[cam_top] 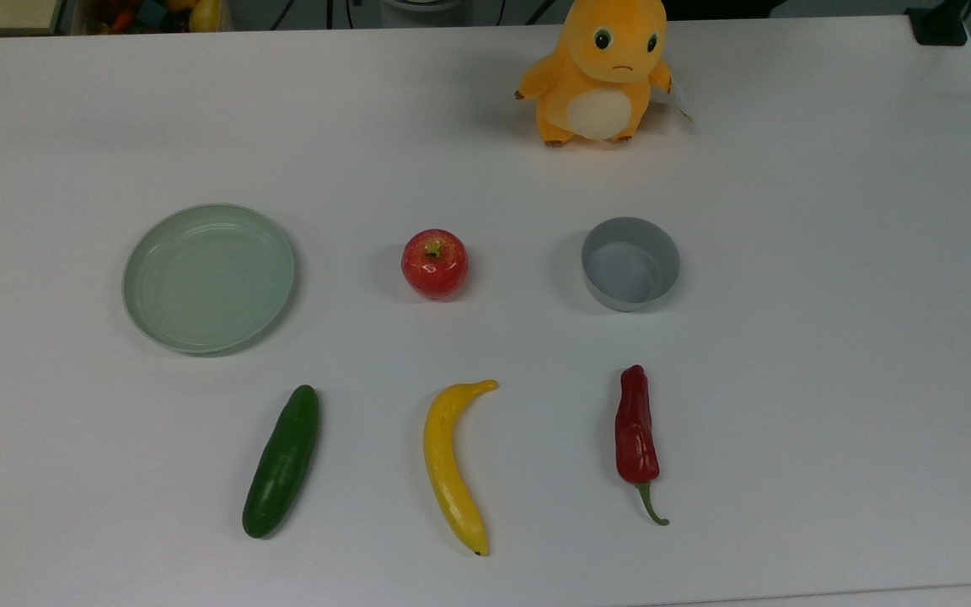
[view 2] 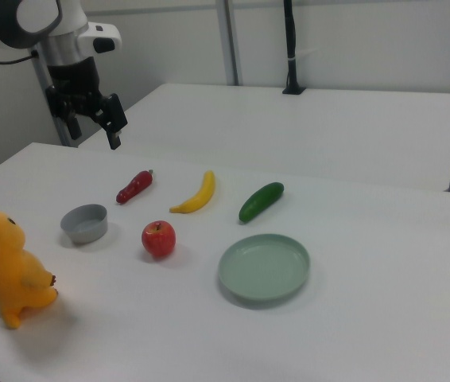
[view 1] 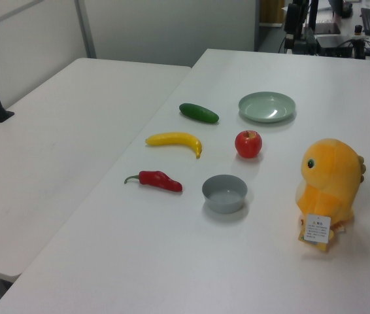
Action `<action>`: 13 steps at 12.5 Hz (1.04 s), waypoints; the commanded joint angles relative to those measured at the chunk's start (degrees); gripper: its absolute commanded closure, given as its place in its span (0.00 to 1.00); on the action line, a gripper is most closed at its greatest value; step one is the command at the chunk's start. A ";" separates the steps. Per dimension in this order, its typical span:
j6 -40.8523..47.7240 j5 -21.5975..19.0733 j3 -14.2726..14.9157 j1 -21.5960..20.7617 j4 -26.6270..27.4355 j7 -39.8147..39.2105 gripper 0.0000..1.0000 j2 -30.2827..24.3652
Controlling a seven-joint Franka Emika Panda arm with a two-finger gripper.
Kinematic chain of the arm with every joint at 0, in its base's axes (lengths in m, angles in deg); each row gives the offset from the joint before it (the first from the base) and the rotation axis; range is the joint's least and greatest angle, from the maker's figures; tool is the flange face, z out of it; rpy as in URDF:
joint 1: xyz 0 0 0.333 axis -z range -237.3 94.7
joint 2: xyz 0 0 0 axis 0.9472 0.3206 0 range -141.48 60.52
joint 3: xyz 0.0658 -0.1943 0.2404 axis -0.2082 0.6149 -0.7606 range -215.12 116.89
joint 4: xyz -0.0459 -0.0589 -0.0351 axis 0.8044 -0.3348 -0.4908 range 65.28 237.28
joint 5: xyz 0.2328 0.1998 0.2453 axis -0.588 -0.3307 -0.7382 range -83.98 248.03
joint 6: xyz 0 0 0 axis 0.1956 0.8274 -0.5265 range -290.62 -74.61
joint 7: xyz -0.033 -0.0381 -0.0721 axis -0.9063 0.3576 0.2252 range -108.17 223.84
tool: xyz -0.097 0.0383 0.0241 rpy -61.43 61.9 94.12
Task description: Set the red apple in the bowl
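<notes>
Beside bowl [cam_top: 630, 263], orange plush toy (tag unreadable)

Bare table [cam_top: 528, 278] separates red apple [cam_top: 434, 263] from bowl [cam_top: 630, 263].

Table: a white table [cam_top: 789, 421] with a matte top, evenly lit from above.
Second table: a second white table [view 1: 61, 131] stands just beside it, edges almost touching.
Pole: a black pole [view 2: 290, 48] rises from the second table's far side in the right view.
Wall: a plain pale wall [view 1: 172, 29].
Desk: a cluttered desk [view 1: 342, 33], possibly holding a keyboard, in the left view.
</notes>
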 commanded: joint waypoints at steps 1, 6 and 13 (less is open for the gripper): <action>0.57 0.13 0.88 -1.04 0.45 -0.11 0.00 -0.78; 0.48 0.13 0.79 -1.12 0.37 -0.29 0.00 -0.26; -3.90 0.22 0.79 -0.77 0.54 -0.29 0.00 2.55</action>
